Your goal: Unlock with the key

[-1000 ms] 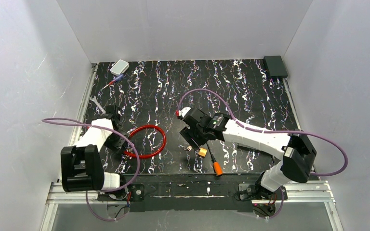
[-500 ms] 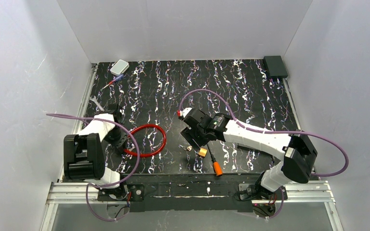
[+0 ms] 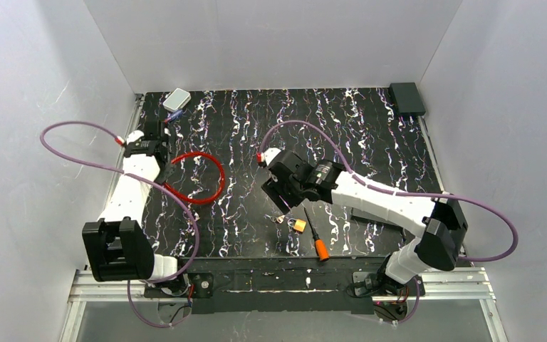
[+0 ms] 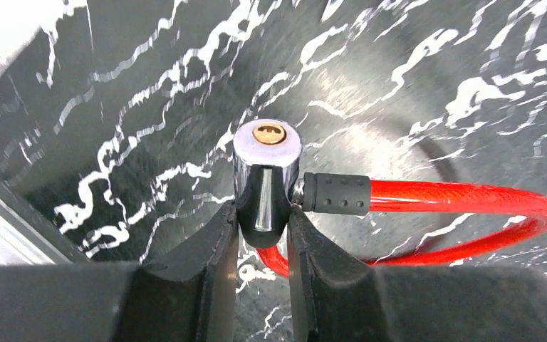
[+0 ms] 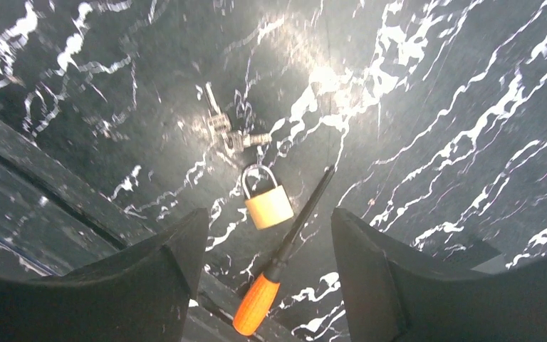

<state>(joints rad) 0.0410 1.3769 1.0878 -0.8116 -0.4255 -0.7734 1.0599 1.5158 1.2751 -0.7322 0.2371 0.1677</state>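
Observation:
The key (image 5: 224,132) is a tiny silvery bunch lying flat on the black marbled table (image 3: 370,142), also seen from above as the key (image 3: 279,219). Just near of it lie a small brass padlock (image 5: 267,205) and an orange-handled screwdriver (image 5: 256,303). My right gripper (image 5: 268,214) hovers open above them with nothing between its fingers. At the left, my left gripper (image 4: 262,214) is shut on the chrome lock head (image 4: 266,171) of a red cable lock (image 3: 203,182). The brass keyhole faces away from the fingers, and the cable runs off to the right.
A white box (image 3: 176,99) and a thin blue-and-red tool (image 3: 167,121) lie at the far left corner. A black box (image 3: 407,97) sits at the far right corner. White walls enclose the table on three sides. Purple cables loop over both arms.
My left gripper closed on the lock head and swung from the near left toward the far left, dragging the red cable loop along. The right gripper stayed open, shifting only slightly.

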